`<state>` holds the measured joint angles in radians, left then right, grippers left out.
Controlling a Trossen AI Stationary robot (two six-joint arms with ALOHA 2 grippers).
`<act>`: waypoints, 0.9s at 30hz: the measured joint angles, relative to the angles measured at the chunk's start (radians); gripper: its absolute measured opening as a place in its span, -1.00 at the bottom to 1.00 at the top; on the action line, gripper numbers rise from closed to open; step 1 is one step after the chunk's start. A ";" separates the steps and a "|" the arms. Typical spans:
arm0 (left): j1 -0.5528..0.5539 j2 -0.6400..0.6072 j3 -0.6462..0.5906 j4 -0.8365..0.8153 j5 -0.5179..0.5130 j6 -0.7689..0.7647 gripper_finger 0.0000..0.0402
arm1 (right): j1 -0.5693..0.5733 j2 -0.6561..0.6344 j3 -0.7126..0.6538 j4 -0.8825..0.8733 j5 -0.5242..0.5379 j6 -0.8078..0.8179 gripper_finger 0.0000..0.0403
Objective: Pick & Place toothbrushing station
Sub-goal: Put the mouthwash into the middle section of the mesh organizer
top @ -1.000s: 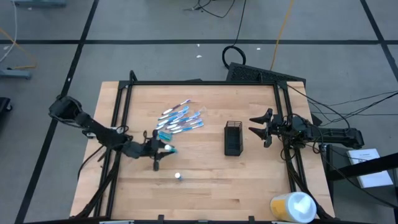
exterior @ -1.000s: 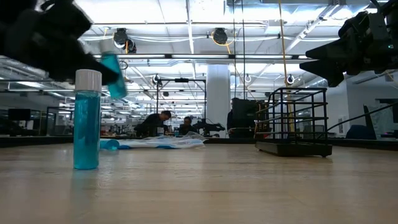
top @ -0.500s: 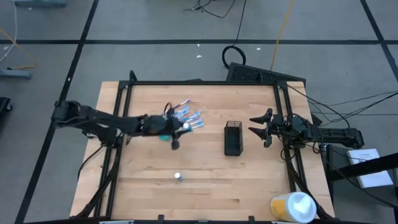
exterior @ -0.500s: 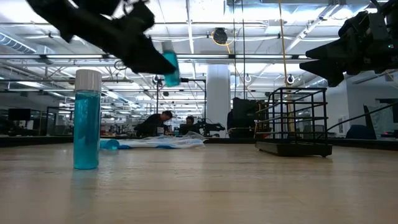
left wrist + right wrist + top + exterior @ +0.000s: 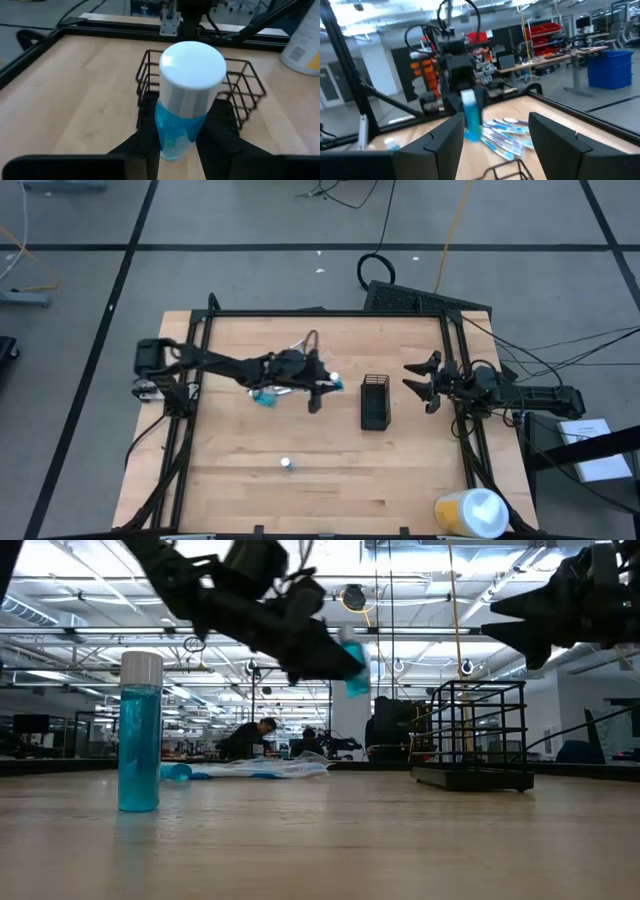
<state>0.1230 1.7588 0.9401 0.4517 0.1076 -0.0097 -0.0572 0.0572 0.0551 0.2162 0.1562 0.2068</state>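
My left gripper (image 5: pixel 328 384) hangs over the middle of the table, shut on a small blue tube with a white cap (image 5: pixel 186 95), just left of the black wire cup (image 5: pixel 375 402). The cup stands on its base right of centre. The blue-and-white toothbrushes (image 5: pixel 255 769) lie in a pile on the table, partly hidden under the left arm in the high view. A second tube (image 5: pixel 140 730) stands upright on its base near the front (image 5: pixel 286 464). Another blue tube (image 5: pixel 265 396) lies beside the pile. My right gripper (image 5: pixel 416 378) is open at the right edge, above the table. My left gripper pinches the tube's blue lower body (image 5: pixel 174 142) between its two fingers (image 5: pixel 142 150), which lie across it. The fingers come nearly level from the table's left, slanting slightly down. The tube is lifted clear, roughly upright, with its white cap (image 5: pixel 347 636) on top.
A yellow-and-white tub stands at the table's near right corner. Black frame rails (image 5: pixel 190 380) run along the left, right and far edges. Bare wood lies between the cup and the standing tube.
My left gripper has carried the tube from the near left of the table toward the right and far edges, rising a little, and now hangs close beside the cup. The tube stays upright in the hold.
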 joint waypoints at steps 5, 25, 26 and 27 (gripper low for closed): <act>0.004 0.105 0.174 -0.132 0.000 -0.004 -0.44 | 0.000 0.010 0.000 0.030 0.003 0.022 0.05; 0.012 0.186 0.367 -0.311 -0.039 0.110 -0.44 | 0.000 0.968 0.673 -0.190 0.009 -0.058 0.05; 0.012 0.186 0.367 -0.311 -0.051 0.111 -0.44 | 0.000 1.011 0.719 -0.237 0.002 -0.063 0.05; 0.013 0.186 0.367 -0.311 -0.060 0.111 -0.44 | 0.000 1.049 0.761 -0.288 -0.003 -0.066 0.05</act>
<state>0.1356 1.9446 1.3069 0.1406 0.0480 0.1011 -0.0570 1.1061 0.8166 -0.0715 0.1534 0.1406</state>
